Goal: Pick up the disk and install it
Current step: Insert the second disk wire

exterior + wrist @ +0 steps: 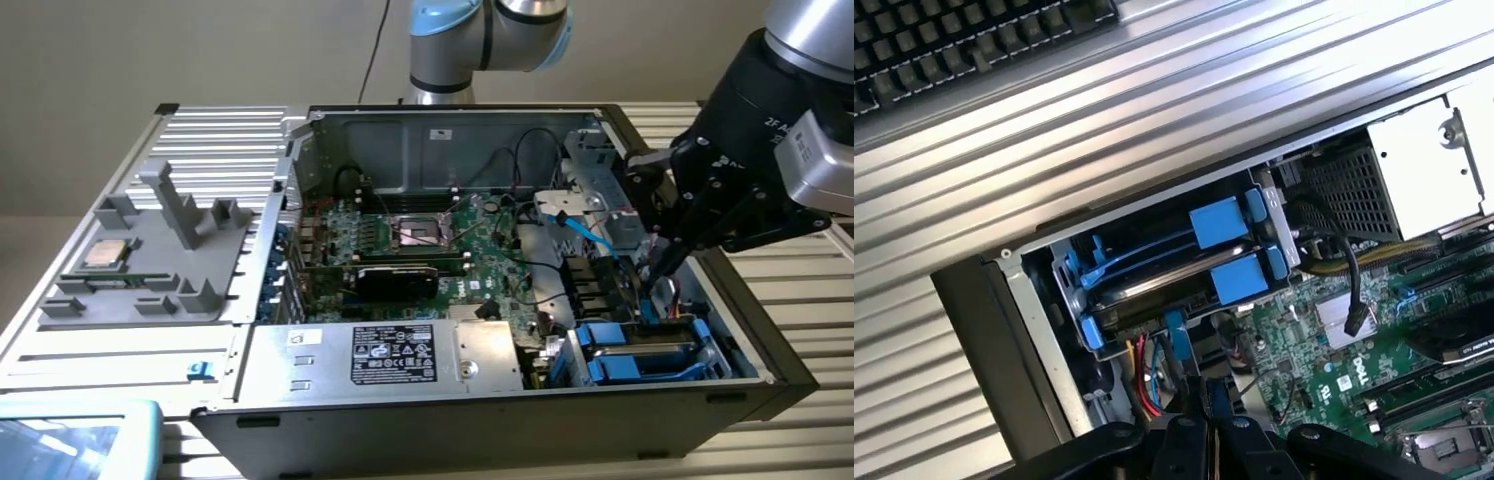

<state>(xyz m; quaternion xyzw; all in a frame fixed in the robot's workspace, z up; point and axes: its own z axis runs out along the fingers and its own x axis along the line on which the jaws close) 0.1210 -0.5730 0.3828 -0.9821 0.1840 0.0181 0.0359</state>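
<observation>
An open black desktop computer case (534, 420) lies on its side on a ribbed silver metal table (787, 440). The black gripper (663, 262) hangs inside the case at the end nearest the exterior view's right, its fingers (1192, 392) drawn together, tips just above the blue drive cage. Nothing is seen clamped between them.

The disk (643, 350), a flat silver-grey drive edged by a bright blue plastic frame, sits in the drive bay at the case's front corner on the exterior view's right, just below the fingertips. In the wrist view it lies between blue plastic rails; whether it is fully seated cannot be told.

A green motherboard (441, 250) covers the case floor. A large silver box with a black label (394, 355) sits along the case's near edge. A grey moulded tray (147, 270) holding a small square silver chip (107, 255) lies on the table beside the case, at the exterior view's left.
</observation>
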